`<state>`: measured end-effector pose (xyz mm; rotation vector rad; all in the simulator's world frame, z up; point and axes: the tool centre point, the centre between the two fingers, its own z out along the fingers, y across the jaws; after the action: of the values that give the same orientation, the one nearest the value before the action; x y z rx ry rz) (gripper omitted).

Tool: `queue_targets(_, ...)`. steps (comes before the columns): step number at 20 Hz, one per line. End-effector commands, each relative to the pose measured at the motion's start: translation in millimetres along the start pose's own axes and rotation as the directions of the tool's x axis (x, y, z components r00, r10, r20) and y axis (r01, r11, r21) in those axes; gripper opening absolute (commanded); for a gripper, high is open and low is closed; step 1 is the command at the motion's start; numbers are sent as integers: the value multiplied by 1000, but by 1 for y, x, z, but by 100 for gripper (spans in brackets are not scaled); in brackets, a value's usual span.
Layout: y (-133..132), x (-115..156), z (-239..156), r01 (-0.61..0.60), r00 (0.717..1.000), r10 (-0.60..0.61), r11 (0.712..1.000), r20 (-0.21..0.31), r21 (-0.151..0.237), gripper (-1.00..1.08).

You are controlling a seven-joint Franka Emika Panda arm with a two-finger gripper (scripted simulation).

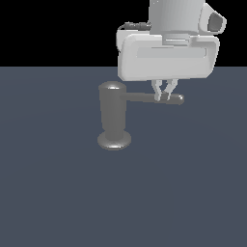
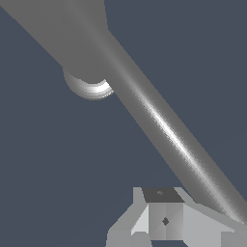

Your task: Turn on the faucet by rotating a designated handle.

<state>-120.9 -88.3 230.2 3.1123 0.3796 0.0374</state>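
The faucet (image 1: 113,113) is a glossy grey upright cylinder on a round disc base (image 1: 114,141), standing mid-scene. Its handle (image 1: 149,98), a thin grey rod, juts level toward the exterior view's right. My gripper (image 1: 164,95) hangs from above near the rod's tip. Its two fingertips are drawn together against the rod with nothing held between them. In the wrist view the handle (image 2: 164,128) runs as a thick diagonal bar from the faucet (image 2: 72,34) past my gripper (image 2: 164,219), whose fingers (image 2: 166,212) sit close beside the rod.
A flat dark blue-grey floor (image 1: 58,193) lies all around the faucet. Black background fills the space beyond its far edge. My white hand body (image 1: 166,58) hovers above the handle.
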Motion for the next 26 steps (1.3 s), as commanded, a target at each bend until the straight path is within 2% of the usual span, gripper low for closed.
queue_targets(1,4,2,0,-5,1000,5,1000,0,0,-100)
queue_targets(26,62,61,6,-22,1000,22,1000,11,4,-100)
